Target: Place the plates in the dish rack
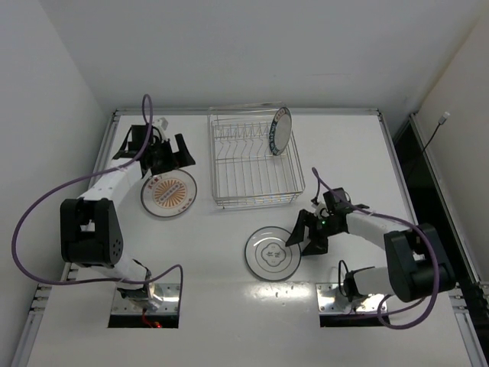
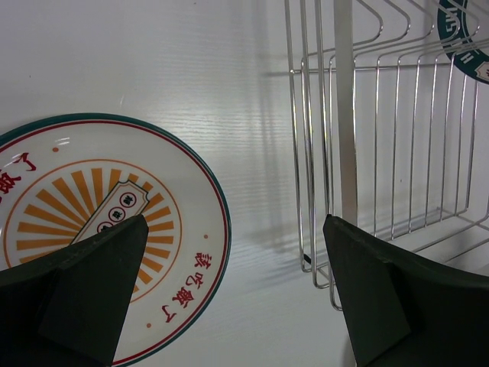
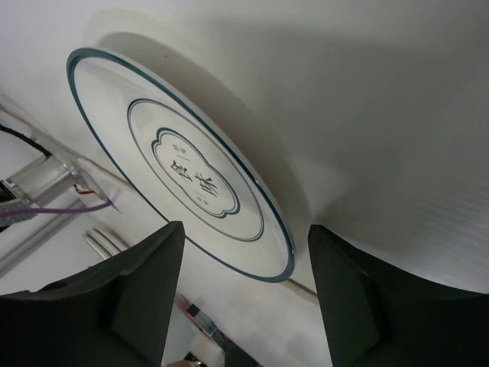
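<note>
- Overhead view of a white tabletop with a silver wire dish rack at the middle back. A teal-rimmed plate already stands on edge in the rack's far right corner.
- The sunburst plate lies flat on the tabletop just left of the rack. The white plate, with a dark ring and a small dark motif, lies flat in front of the rack.
- The left hand hovers over the sunburst plate's edge beside the rack, its fingers spread wide and holding nothing.
- The right hand sits low at the white plate's right rim. Its fingers are apart on either side of the rim and not touching it.
- Both plates look rigid, glazed and smooth, so they are probably slippery, moderately heavy, and liable to chip if knocked against the wire.
- Lying flat, each plate offers only its raised rim. The likely hold is a pinch across the rim nearest the hand, with one finger slid under the lip.
</note>
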You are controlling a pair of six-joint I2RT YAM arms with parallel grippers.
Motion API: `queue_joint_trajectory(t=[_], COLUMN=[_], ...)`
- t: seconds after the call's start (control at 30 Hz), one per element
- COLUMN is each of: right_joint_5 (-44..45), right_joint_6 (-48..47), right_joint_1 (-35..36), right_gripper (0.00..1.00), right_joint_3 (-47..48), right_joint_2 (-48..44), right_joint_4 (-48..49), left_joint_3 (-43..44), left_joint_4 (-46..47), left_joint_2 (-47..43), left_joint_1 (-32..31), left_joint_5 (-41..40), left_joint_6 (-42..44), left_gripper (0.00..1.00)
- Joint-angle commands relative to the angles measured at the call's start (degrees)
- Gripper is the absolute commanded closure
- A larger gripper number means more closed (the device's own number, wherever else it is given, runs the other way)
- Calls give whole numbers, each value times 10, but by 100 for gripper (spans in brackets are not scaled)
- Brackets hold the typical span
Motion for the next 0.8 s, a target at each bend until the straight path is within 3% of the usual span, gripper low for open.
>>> queue_joint_trajectory(t=[0.0, 0.27, 0.3, 0.4, 0.63, 0.77], right_joint_5=[-43, -55, -55, -55, -26, 2], right_joint_6=[-22, -69, -69, -69, -113, -118], right_joint_1=[-14, -14, -14, -20, -8, -3], right_gripper=[39, 80, 90, 100, 100, 100], right_joint_3=[16, 51, 51, 51, 57, 67], right_joint_2=[24, 97, 97, 96, 45, -42], right_joint_4=[38, 44, 44, 44, -21, -74], left_joint_3=[22, 22, 22, 22, 22, 22], left_joint_4=[-3, -8, -8, -8, -8, -8], left_joint_2=[2, 2, 2, 2, 2, 2], left_joint_1=[5, 5, 5, 5, 5, 5], left_joint_5=[3, 3, 3, 3, 3, -3], left_joint_6=[3, 3, 3, 3, 3, 3], left_gripper=[1, 1, 1, 1, 1, 1])
